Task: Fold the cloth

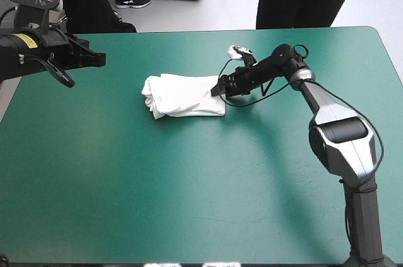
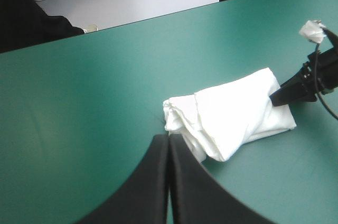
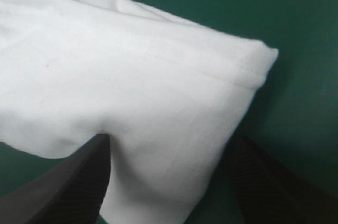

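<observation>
Folded white T-shirt [image 1: 186, 95] bundle, mid-bench [image 1: 189, 185]; right tool [image 1: 219, 88] wide, fingers astride its right-hand end; left tool [image 2: 169, 145] closed, raised well apart; risk: pinching top layers only would likely drag the fold open.

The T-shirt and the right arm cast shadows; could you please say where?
High view: the right arm casts a soft shadow on the cover beside it; left wrist view: a thin shadow rims the T-shirt; right wrist view: the cover darkens beside its hem.
</observation>
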